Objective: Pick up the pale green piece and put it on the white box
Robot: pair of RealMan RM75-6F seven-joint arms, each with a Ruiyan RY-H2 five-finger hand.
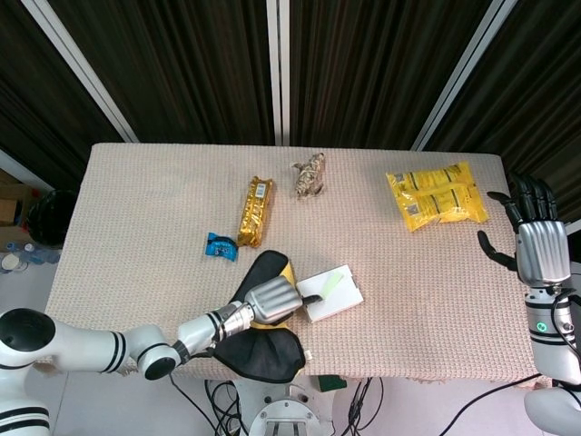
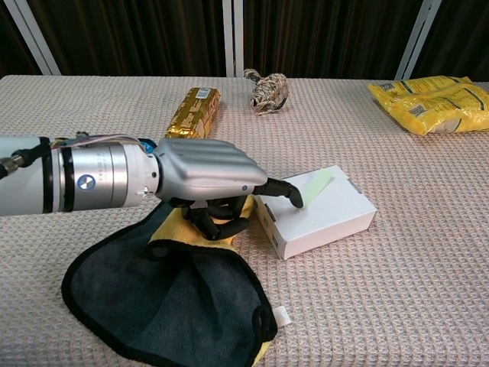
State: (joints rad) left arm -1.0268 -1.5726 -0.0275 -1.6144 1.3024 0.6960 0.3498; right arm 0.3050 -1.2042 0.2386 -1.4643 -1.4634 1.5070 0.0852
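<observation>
The pale green piece (image 2: 312, 184) lies flat on top of the white box (image 2: 325, 214), from about its middle toward its far edge; the head view shows the piece (image 1: 330, 283) on the box (image 1: 340, 300) near the table's front edge. My left hand (image 2: 206, 172) hovers just left of the box, one fingertip (image 2: 293, 196) over the box's edge and at the piece, the other fingers curled under the palm with nothing in them. From the head camera this left hand (image 1: 272, 298) sits over a cloth. My right hand (image 1: 536, 232) stands at the table's right edge, fingers spread and empty.
A black and yellow cloth (image 2: 168, 298) lies under and in front of my left hand. Further back are a gold packet (image 2: 192, 111), a brown twine bundle (image 2: 267, 90) and a yellow bag (image 2: 432, 93). A small blue packet (image 1: 221, 245) lies left of the gold one.
</observation>
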